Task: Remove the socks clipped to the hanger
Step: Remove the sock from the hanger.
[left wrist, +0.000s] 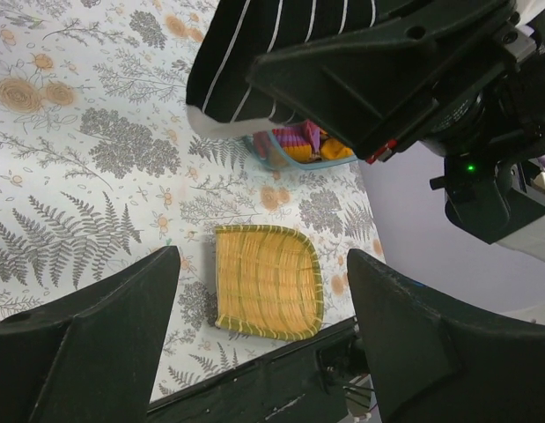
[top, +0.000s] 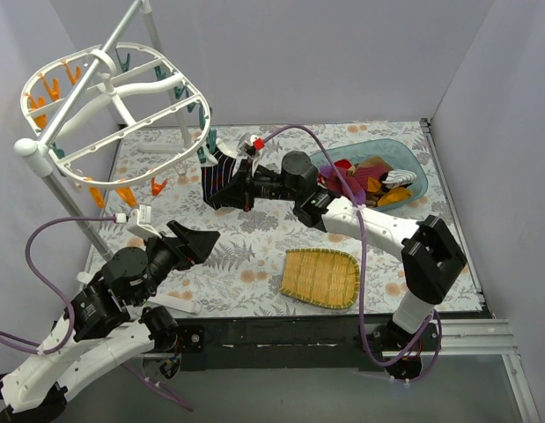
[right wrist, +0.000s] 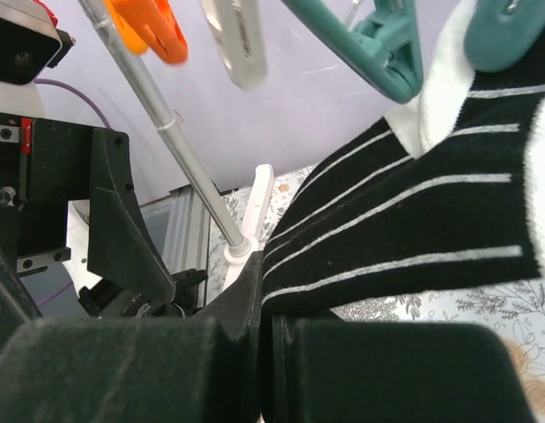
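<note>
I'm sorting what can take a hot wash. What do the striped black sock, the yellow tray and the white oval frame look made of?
The black sock with white stripes: soft knitted fabric, matte and fuzzy, hanging limp. The yellow scoop-shaped tray: likely woven bamboo or straw, from its fine ribbed strips. The white oval hanger frame: probably moulded plastic, smooth with a slight sheen.

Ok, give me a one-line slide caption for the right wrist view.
Right pincer shut on the black-and-white striped sock, which hangs from a teal clip.
</note>
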`<action>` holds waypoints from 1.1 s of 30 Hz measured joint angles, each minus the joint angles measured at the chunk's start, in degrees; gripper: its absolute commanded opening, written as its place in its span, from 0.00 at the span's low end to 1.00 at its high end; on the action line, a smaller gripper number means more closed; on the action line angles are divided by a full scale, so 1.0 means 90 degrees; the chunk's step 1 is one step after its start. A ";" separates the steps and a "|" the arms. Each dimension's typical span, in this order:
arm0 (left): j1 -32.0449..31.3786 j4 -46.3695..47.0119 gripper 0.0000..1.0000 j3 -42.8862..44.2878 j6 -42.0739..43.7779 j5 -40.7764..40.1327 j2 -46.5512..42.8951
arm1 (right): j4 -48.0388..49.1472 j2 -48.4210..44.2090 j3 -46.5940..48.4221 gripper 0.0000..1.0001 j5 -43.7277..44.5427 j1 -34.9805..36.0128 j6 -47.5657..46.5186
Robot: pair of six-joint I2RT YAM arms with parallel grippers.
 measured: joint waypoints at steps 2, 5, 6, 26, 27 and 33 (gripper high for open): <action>0.0000 0.0068 0.75 -0.0029 0.0039 0.0005 0.0005 | -0.0087 -0.0104 -0.0119 0.01 0.0095 0.0056 0.0015; 0.0000 0.0100 0.75 -0.0041 0.0087 0.0010 0.0007 | -0.0214 -0.0219 -0.0204 0.01 0.0202 0.0107 0.0100; 0.0000 0.0114 0.75 -0.0041 0.0100 0.0012 0.0007 | -0.0216 -0.0233 -0.0204 0.01 0.0236 0.0112 0.0117; 0.0000 0.0770 0.79 -0.0287 0.0444 -0.0146 0.0576 | -0.0338 -0.0415 -0.0284 0.01 0.0634 0.0495 0.0925; 0.0000 0.0794 0.79 -0.0289 0.0476 -0.0189 0.0636 | -0.0338 -0.0415 -0.0284 0.01 0.0636 0.0515 0.0962; 0.0000 0.1027 0.80 -0.0381 0.0702 -0.0393 0.0996 | -0.0359 -0.0413 -0.0279 0.01 0.0653 0.0571 0.1144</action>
